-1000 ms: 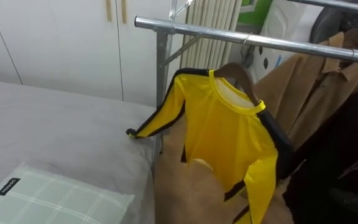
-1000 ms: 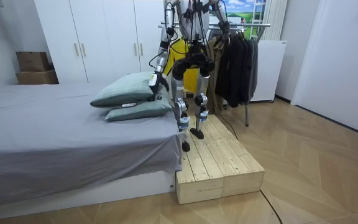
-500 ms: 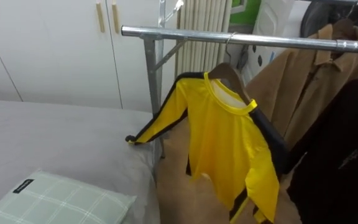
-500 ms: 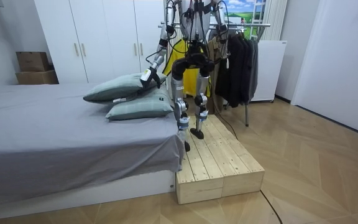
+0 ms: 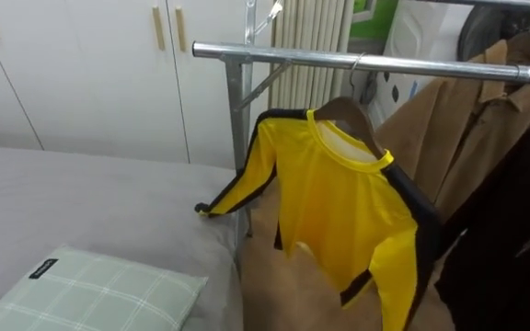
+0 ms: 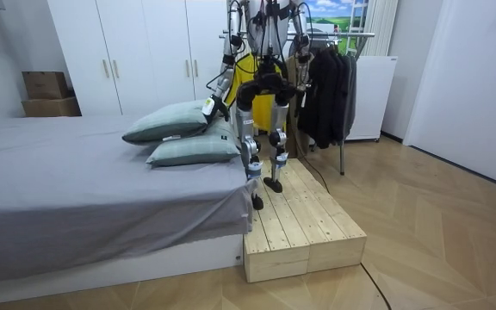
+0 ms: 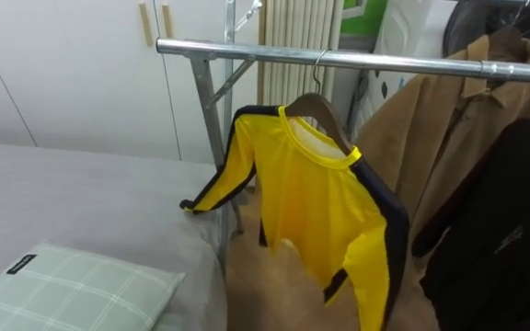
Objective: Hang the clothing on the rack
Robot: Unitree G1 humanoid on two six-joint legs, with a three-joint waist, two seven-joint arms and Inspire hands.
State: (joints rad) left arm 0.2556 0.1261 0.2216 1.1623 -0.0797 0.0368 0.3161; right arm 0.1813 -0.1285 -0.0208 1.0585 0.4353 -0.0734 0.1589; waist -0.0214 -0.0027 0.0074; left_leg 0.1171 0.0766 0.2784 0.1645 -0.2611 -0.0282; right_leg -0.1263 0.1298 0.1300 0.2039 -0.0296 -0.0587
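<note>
Left arm lowered, left hand (image 6: 208,108) at pillow (image 6: 166,120) end; yellow shirt (image 5: 339,202) hanging.

Legs: silver-grey shanks with blue-and-white bands near knee and ankle, under black, rounded thigh and hip housings; the feet are dark. Arms: slim silver-grey links. The left hand (image 6: 207,107) is dark and carries a small pale tag. Dark straps and cables rise from the shoulders.

One yellow shirt (image 5: 339,202), one tan coat (image 5: 477,129), one rail (image 5: 412,64); two pillows (image 6: 166,120), two cardboard boxes (image 6: 46,84), one wooden platform (image 6: 304,228).
</note>
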